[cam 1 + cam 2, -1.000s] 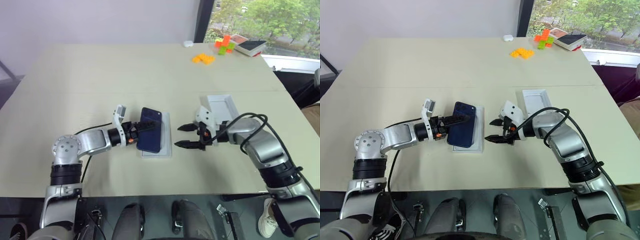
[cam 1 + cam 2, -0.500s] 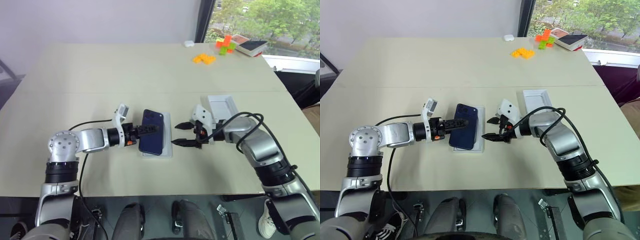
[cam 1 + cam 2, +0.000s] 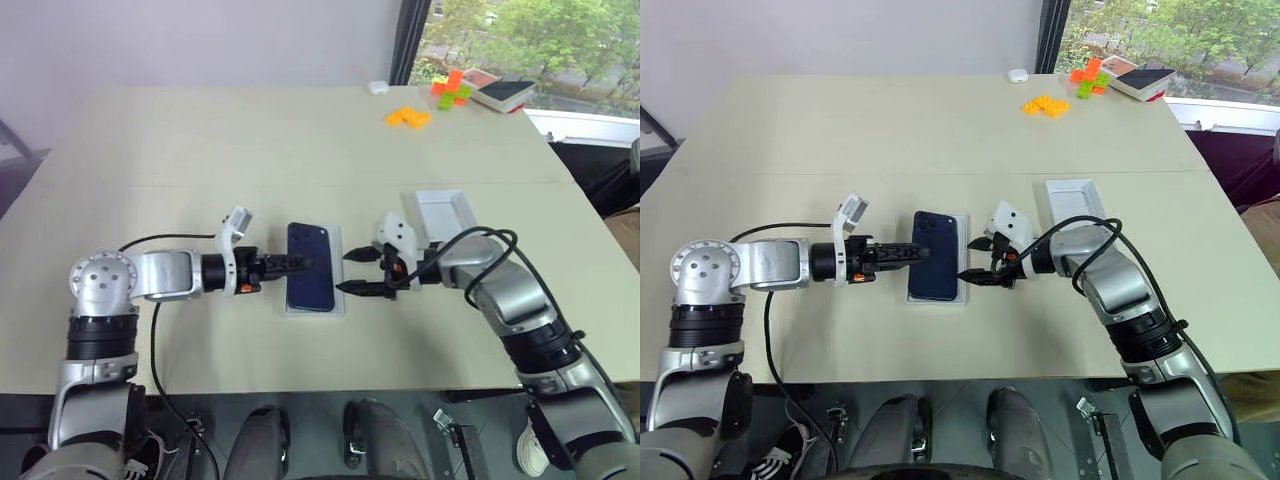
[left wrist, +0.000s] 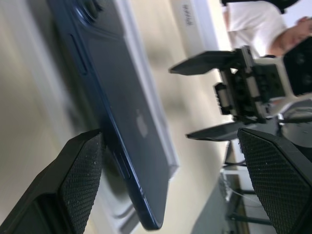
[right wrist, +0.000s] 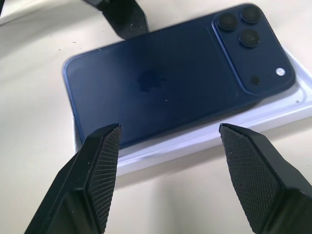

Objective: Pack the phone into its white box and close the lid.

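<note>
Both grippers, left (image 3: 300, 264) and right (image 3: 352, 272), gape beside the phone (image 3: 310, 279); it seemingly rests on the white box (image 3: 338, 270).

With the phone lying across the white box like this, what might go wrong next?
The phone rests on the white box, not fully seated in it, so a push from either open hand may slide it onto the table. The left hand and right hand face each other closely and may collide. The lid sits behind the right arm, awkward to reach.
</note>
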{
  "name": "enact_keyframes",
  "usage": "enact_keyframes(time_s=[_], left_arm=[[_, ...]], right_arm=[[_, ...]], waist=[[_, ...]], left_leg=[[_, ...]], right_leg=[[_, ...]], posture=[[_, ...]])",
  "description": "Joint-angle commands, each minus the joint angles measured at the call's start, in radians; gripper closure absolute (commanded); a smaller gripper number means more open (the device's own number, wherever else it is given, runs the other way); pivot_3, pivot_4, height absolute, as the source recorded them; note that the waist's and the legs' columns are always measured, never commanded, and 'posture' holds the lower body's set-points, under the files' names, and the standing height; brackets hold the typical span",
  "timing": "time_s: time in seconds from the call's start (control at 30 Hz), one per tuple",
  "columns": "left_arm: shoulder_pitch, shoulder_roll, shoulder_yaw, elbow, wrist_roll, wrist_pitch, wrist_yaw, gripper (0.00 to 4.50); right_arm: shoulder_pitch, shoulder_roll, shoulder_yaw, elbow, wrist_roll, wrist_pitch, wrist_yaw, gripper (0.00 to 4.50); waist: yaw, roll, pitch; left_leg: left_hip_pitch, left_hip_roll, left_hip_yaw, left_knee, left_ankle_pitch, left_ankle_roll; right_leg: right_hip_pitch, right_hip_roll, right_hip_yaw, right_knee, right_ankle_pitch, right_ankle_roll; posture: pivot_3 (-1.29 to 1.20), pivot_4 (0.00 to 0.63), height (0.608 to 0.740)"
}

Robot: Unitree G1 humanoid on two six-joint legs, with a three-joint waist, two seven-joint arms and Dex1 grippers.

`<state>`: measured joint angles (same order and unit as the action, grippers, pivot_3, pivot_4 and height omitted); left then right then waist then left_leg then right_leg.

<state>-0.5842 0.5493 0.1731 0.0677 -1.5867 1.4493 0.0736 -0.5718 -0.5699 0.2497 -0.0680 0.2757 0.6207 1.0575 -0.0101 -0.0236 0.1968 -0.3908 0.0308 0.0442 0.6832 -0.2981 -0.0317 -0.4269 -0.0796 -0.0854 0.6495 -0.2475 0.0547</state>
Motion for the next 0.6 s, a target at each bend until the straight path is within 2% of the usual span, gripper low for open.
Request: enact_keyframes(time_s=[0.03, 0.23, 0.37, 0.5, 0.6], left_arm=[[-0.038, 0.022, 0.017, -0.012, -0.060, -0.025, 0.015, 0.04], [-0.018, 0.063, 0.006, -0.030, -0.072, -0.038, 0.021, 0.04], [0.007, 0.080, 0.032, -0.112, 0.039, -0.100, -0.044, 0.04], [0.083, 0.147, 0.041, -0.260, 0.289, -0.311, -0.261, 0.04], [0.151, 0.198, 0.037, -0.295, 0.437, -0.450, -0.410, 0.04]], right_arm=[[-0.025, 0.004, -0.008, -0.011, 0.000, -0.021, -0.003, 1.12], [-0.026, 0.006, -0.006, -0.006, -0.003, -0.032, -0.004, 1.12], [-0.037, 0.022, -0.036, 0.001, 0.015, -0.035, -0.019, 1.12], [-0.062, 0.060, -0.083, 0.008, 0.057, -0.014, -0.050, 1.12], [-0.077, 0.105, -0.095, 0.009, 0.073, 0.001, -0.092, 1.12]], waist=[[0.001, 0.000, 0.000], [0.000, 0.000, 0.000], [0.000, 0.000, 0.000], [-0.003, 0.000, 0.000], [-0.002, 0.001, 0.000]], left_leg=[[0.000, 0.000, 0.000, 0.000, 0.000, 0.000], [0.000, 0.000, 0.000, 0.000, 0.000, 0.000], [0.000, 0.000, 0.000, 0.000, 0.000, 0.000], [0.000, 0.000, 0.001, 0.000, 0.001, -0.001], [0.000, 0.000, 0.003, -0.001, 0.001, -0.002]], right_leg=[[0.000, 0.000, 0.000, 0.000, 0.000, 0.000], [0.000, 0.000, 0.000, 0.000, 0.000, 0.000], [0.000, 0.000, 0.000, 0.000, 0.000, 0.000], [0.000, 0.001, 0.000, 0.000, 0.000, 0.000], [-0.001, 0.002, 0.000, 0.000, 0.000, 0.000]], posture=[[0.00, 0.150, 0.740], [0.00, 0.150, 0.740], [0.00, 0.150, 0.740], [0.00, 0.150, 0.740], [0.00, 0.150, 0.740]])
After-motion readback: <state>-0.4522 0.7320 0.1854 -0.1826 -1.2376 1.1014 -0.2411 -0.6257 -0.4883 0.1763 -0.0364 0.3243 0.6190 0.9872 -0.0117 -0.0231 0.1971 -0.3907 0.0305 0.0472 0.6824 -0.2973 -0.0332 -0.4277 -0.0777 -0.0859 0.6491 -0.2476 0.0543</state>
